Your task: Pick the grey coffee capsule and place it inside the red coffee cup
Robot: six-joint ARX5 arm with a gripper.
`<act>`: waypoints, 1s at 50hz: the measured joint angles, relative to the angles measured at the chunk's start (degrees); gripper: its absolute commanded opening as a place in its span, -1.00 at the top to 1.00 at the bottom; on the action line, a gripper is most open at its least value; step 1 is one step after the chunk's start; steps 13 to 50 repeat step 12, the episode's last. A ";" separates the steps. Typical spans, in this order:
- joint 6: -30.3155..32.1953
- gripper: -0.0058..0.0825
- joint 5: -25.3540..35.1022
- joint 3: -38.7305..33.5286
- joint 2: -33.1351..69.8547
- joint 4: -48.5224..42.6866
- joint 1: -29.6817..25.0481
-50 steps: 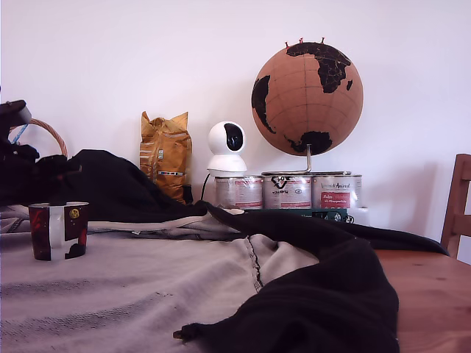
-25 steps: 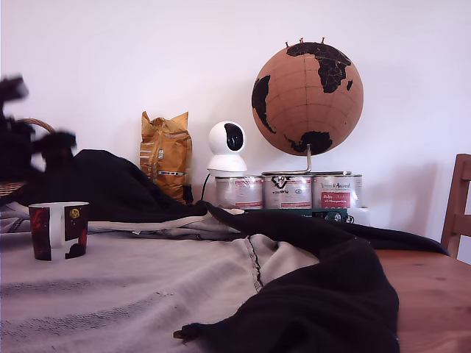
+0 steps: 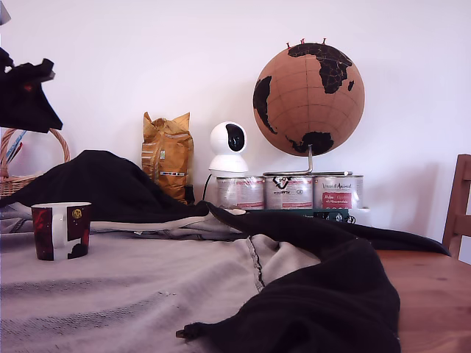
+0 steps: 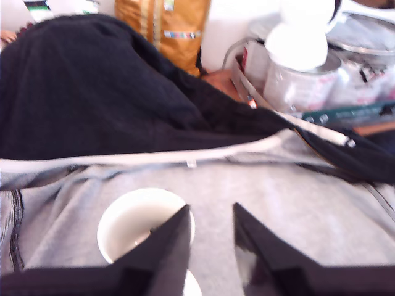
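Red cup (image 3: 61, 230) sits on grey cloth (image 3: 147, 287) below the raised gripper (image 3: 26, 95) in the exterior view, while the wrist view shows its white interior beneath parted, empty jaws; no capsule is visible.

The labels on the silver tins (image 3: 288, 193) and the orange bag (image 3: 167, 156) are too blurred to read.

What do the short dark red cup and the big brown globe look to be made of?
The short dark red cup looks like glazed ceramic: thick pale rim, smooth white inside in the wrist view. The big brown globe looks like cork, matte and grainy, with pins stuck in its top; its stand seems to be bare metal.
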 measured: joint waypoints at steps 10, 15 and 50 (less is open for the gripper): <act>0.39 0.92 0.02 -0.20 -8.57 -4.33 -1.11; 0.42 0.92 0.00 -0.22 -10.27 -5.18 -1.27; 0.42 0.92 0.00 -0.22 -10.27 -5.18 -1.27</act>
